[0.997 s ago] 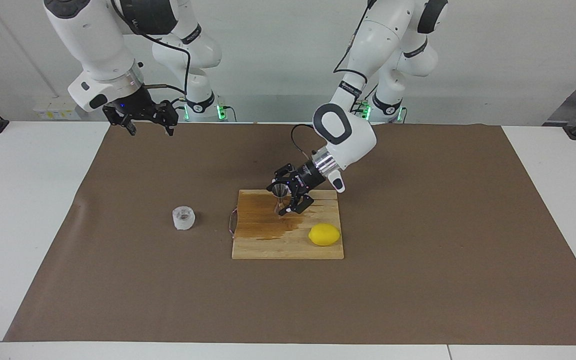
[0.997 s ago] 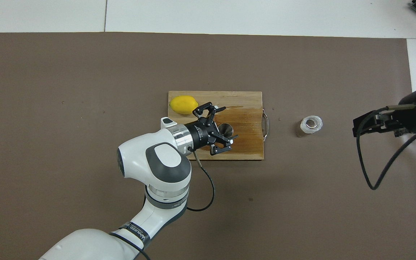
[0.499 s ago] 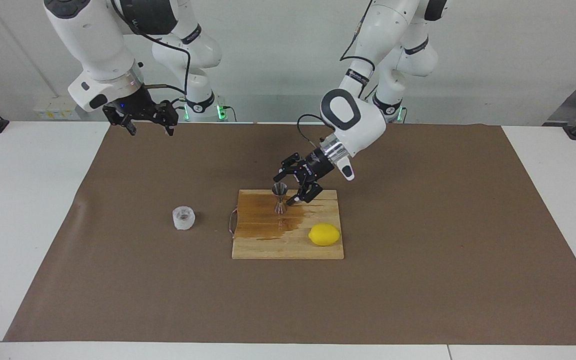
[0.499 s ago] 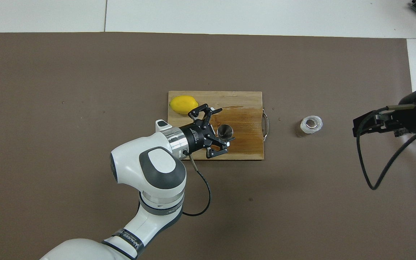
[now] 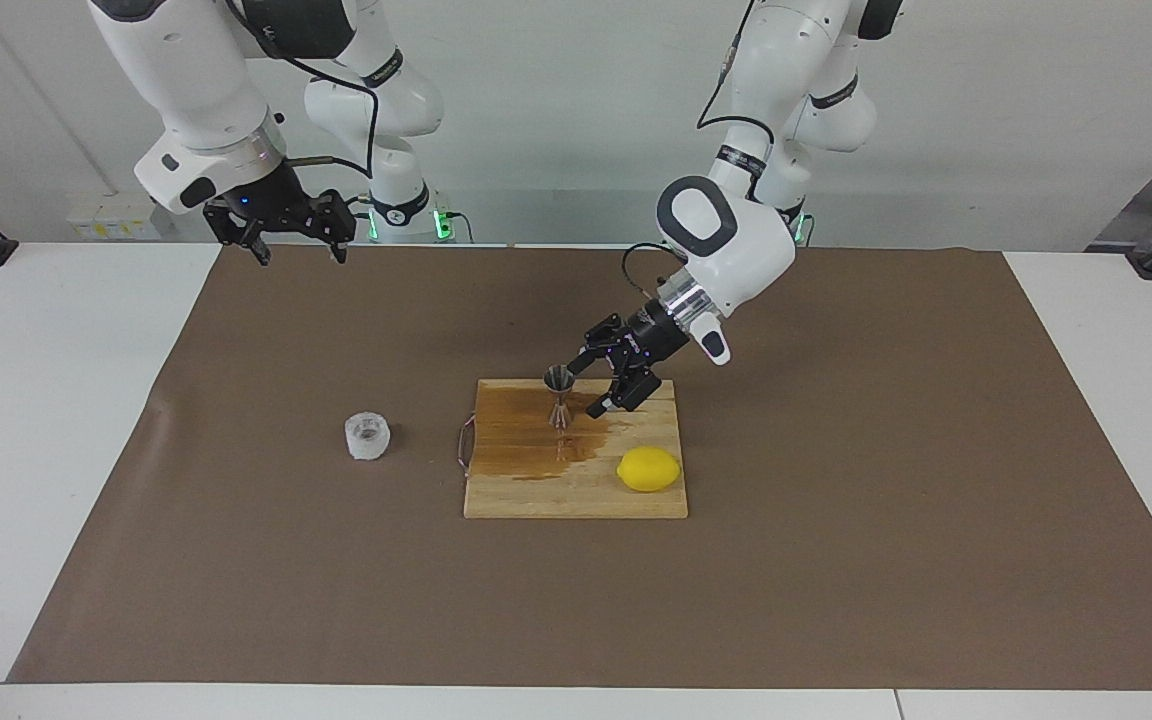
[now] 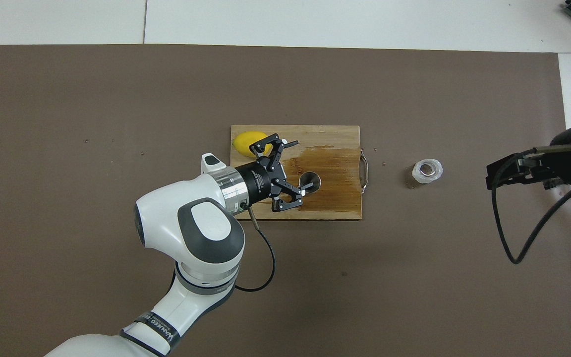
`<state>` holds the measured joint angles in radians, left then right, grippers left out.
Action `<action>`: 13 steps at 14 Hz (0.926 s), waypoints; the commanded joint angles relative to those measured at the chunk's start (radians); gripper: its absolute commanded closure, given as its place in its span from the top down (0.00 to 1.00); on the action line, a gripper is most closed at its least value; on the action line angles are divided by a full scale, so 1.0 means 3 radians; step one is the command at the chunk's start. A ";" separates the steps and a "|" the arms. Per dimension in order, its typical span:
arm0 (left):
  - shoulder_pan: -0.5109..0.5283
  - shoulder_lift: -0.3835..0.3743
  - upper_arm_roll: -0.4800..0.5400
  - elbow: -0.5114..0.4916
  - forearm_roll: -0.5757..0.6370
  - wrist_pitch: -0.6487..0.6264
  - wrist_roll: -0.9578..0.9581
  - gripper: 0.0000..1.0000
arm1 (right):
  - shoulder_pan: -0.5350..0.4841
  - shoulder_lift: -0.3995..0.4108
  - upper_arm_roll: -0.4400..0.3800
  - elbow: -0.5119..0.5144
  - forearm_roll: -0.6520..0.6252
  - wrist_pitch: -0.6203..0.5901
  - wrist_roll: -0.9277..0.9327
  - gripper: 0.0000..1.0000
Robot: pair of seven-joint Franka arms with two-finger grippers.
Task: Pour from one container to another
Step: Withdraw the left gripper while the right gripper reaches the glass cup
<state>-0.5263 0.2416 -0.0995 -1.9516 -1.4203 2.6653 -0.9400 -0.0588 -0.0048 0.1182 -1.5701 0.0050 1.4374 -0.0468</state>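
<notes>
A steel jigger (image 5: 559, 396) stands upright on a wet, stained wooden cutting board (image 5: 536, 490) at the middle of the brown-covered bench (image 5: 836, 560), with a lemon (image 5: 648, 469) on the board's corner toward the left arm's end, farther from the robots. The left pincer (image 5: 598, 380) hangs just beside the jigger with its fingers spread wide and holding nothing, apparently clear of it so the measure stays standing. The glass cup (image 5: 367, 437), the vessel to pour from, sits on the bench off the board toward the right arm's end, while the right pincer (image 5: 296, 250), wide open and empty, waits high over that end of the bench.
</notes>
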 commanded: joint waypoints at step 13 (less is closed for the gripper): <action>0.0778 -0.0237 0.0066 0.0712 0.4226 -0.1970 0.1117 1.00 | -0.0795 0.0000 0.0010 -0.0938 0.0540 0.1012 -0.4269 1.00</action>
<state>-0.3020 0.2186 -0.0827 -1.7330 -0.2518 2.1438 -0.6791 -0.2597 -0.0359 0.1158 -1.8356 0.1076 1.7018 -1.1809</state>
